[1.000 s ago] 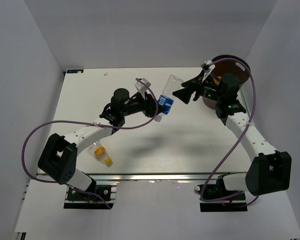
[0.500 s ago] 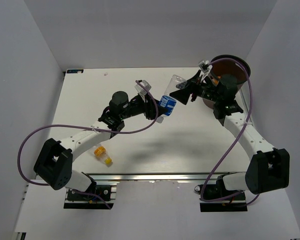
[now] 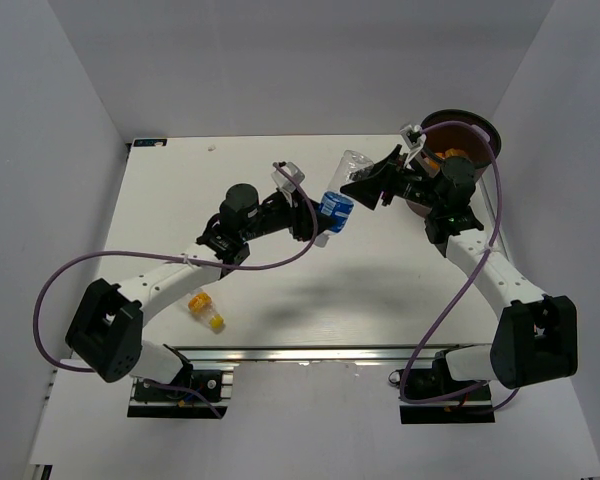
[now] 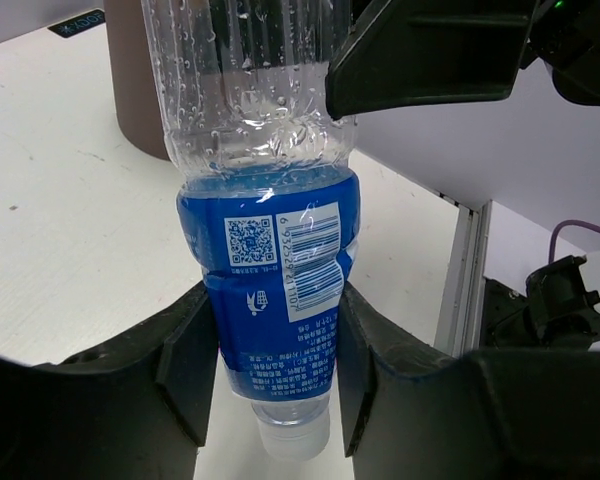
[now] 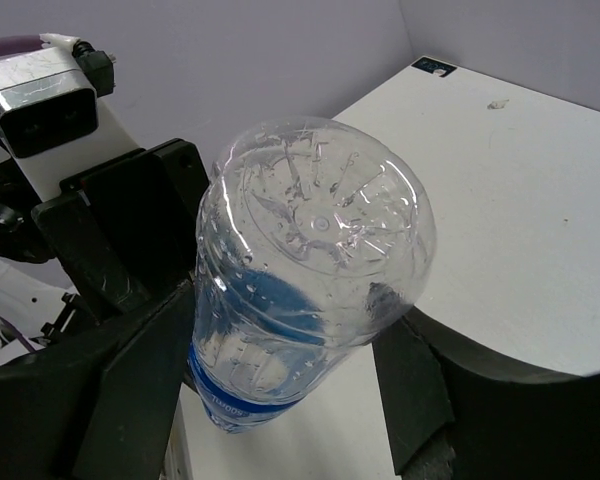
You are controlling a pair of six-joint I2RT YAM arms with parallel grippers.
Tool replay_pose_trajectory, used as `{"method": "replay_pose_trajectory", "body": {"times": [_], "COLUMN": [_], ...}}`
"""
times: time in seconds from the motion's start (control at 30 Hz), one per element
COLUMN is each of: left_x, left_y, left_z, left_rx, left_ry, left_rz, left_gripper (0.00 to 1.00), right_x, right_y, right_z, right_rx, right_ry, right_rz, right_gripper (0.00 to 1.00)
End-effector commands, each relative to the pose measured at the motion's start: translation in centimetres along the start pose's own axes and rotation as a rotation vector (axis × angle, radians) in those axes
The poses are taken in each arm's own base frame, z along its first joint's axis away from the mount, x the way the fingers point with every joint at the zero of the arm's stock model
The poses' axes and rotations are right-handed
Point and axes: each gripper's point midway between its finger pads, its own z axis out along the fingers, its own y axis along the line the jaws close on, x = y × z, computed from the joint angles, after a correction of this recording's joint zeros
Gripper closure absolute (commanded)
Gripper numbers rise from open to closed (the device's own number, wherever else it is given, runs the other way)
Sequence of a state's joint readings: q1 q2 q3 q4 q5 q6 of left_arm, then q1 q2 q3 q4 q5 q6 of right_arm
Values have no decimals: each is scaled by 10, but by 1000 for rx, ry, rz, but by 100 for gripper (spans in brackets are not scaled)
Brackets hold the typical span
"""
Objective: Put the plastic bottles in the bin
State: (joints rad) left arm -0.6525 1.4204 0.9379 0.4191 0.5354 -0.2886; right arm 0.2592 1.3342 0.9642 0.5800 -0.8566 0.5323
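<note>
My right claw (image 5: 290,330) now straddles the bottle's (image 3: 337,200) base.
One round dark-brown bin, far right; one clear ribbed bottle, blue-labelled, cap down in mid-air, clenched by my left claw (image 4: 275,340); my right's grip I cannot tell. One small yellow-capped bottle (image 3: 206,310) lies on the table (image 3: 280,290).

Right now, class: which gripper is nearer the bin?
Right. The right gripper is just beside the bin, around the base of the bottle; the left gripper is farther off, clamping its label end.
</note>
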Motion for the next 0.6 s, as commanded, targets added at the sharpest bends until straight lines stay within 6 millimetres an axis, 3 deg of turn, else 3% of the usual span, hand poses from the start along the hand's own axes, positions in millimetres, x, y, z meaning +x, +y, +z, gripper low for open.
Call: {"method": "replay_pose_trajectory", "body": {"times": [0.0,0.03,0.07,0.23,0.4,0.57], "left_x": [-32,-33,-34,-40,-44,-52], "left_y": [-15,-12,-6,0,7,23], "left_z": [-5,-6,-7,-15,-21,-34], "left_rx": [-3,-22,-63,-128,-189,-318], "left_ry": [-57,-57,-55,-70,-71,-82], "left_rz": [46,43,39,42,40,37], "left_gripper": [52,43,5,2,2,2], "right_x": [-11,-10,-11,-11,-12,-17], "right_y": [18,17,17,13,10,-11], "right_z": [1,1,1,1,2,-1], "right_rx": [-67,-65,-64,-46,-32,75], "right_ry": [-27,-27,-27,-31,-32,-33], "right_rz": [-67,-64,-67,-70,-68,-105], "right_gripper": [73,75,79,88,90,90]}}
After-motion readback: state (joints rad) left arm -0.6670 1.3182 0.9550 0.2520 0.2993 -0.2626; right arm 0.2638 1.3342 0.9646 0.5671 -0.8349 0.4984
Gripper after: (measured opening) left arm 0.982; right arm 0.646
